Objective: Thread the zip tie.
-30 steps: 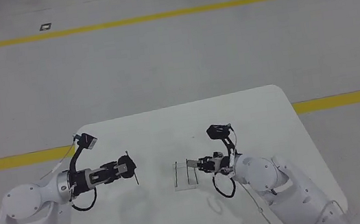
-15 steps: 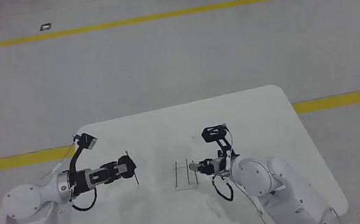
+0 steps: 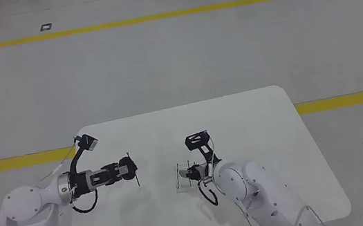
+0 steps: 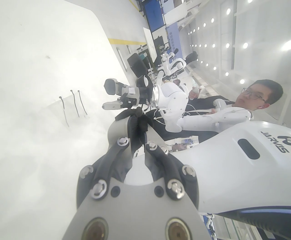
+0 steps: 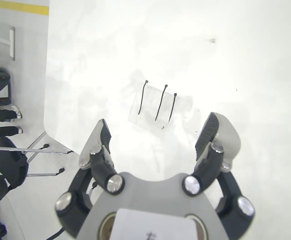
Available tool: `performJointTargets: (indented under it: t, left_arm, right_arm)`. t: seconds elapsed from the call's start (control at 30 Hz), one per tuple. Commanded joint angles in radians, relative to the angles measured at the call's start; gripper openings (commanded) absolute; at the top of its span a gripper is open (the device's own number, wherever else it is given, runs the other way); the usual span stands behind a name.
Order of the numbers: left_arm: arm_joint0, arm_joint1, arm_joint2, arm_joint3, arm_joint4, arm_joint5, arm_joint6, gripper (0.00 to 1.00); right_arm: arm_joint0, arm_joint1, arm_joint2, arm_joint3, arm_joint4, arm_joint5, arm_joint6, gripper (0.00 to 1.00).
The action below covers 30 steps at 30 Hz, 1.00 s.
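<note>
Top view, left claw pinching zip tie, 9 o'clock of three loose ties, right claw spread over them.

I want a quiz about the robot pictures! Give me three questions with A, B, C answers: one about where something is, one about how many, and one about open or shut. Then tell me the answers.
1. Where do the loose zip ties lie?
A) on the floor
B) on a clear sheet on the white table
C) inside a box

2. How many zip ties lie on that sheet?
A) one
B) six
C) three

3. How do the jaws of the right gripper stand?
A) wide open
B) shut on a tie
C) shut on a cup

Answers:
1 B: the ties rest across the see-through sheet on the tabletop.
2 C: three black strips lie side by side.
3 A: the right wrist view shows its fingers spread apart, gripping nothing.
</note>
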State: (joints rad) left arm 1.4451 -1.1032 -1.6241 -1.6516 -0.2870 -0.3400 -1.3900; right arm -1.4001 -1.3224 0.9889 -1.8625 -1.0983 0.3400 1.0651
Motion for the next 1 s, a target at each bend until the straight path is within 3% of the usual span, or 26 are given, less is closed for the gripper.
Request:
performJointTargets:
  t: [0.0, 0.37, 0.7, 0.97]
  left_arm:
    - [0.000, 0.000, 0.000, 0.000, 0.000, 0.000, 0.000, 0.00]
    - [0.000, 0.000, 0.000, 0.000, 0.000, 0.000, 0.000, 0.00]
    - [0.000, 0.000, 0.000, 0.000, 0.000, 0.000, 0.000, 0.00]
    - [0.000, 0.000, 0.000, 0.000, 0.000, 0.000, 0.000, 0.00]
  right_arm:
    - [0.002, -0.020, -0.004, 0.010, -0.025, 0.000, 0.012, 1.00]
    - [-0.042, -0.153, 0.046, 0.029, -0.250, 0.000, 0.107, 1.00]
    - [-0.045, -0.153, 0.044, 0.032, -0.249, -0.005, 0.092, 1.00]
    - [-0.014, -0.171, -0.013, 0.102, -0.248, 0.000, 0.039, 1.00]
